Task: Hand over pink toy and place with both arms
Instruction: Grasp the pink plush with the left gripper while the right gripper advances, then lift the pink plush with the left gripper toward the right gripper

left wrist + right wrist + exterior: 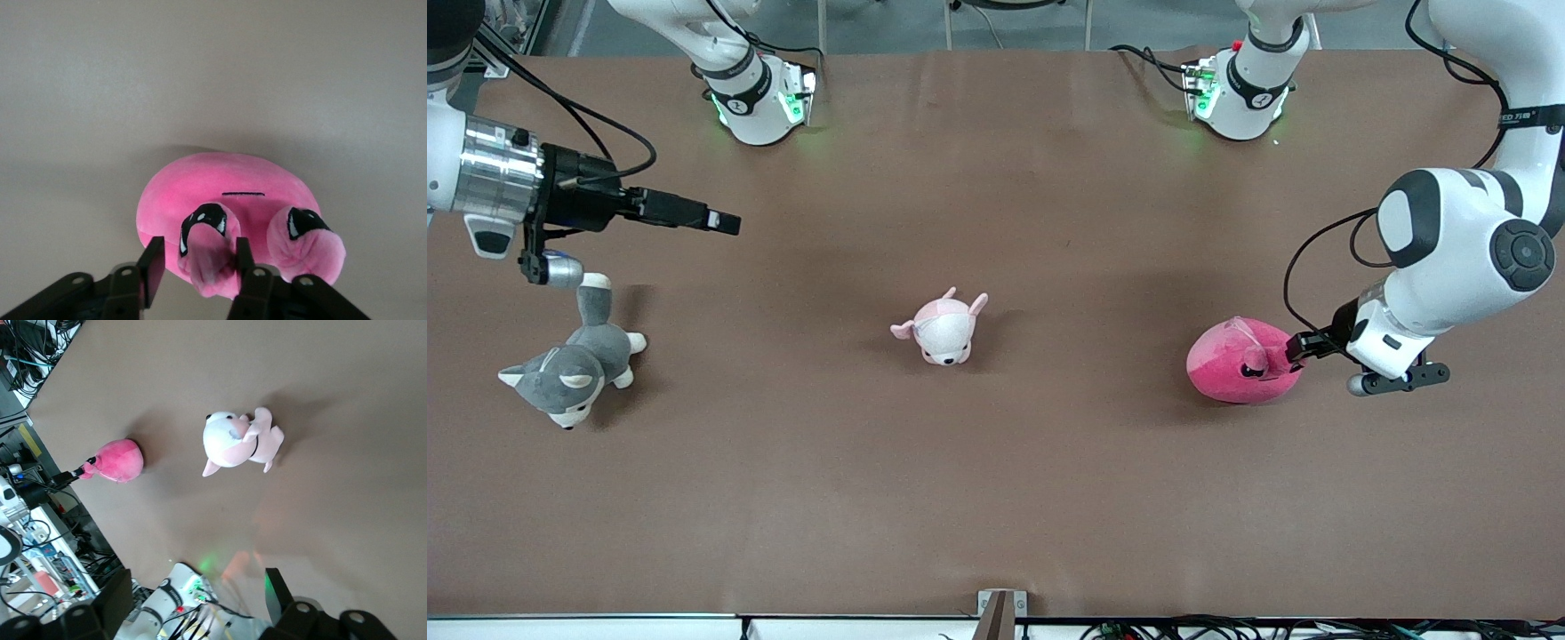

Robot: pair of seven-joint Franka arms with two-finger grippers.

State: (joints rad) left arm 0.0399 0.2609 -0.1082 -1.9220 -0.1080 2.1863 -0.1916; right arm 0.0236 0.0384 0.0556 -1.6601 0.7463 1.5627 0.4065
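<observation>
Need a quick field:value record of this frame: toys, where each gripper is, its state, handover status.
pink toy: on table, toward left arm's end
left gripper: at the pink toy, fingers closing on one of its nubs
right gripper: open, moving in the air toward right arm's end, holding nothing
pale pink-and-white plush: mid-table
grey-and-white dog: toward right arm's end
table: brown
handover: not yet done

Soft, fuzzy plush on the pink toy (227,193), its nap matt between the left gripper (197,261)'s dull black plastic fingers. The brown table (1049,498) under it looks smooth and matt, and above the right gripper (725,222) the wrist is shiny ribbed metal.
</observation>
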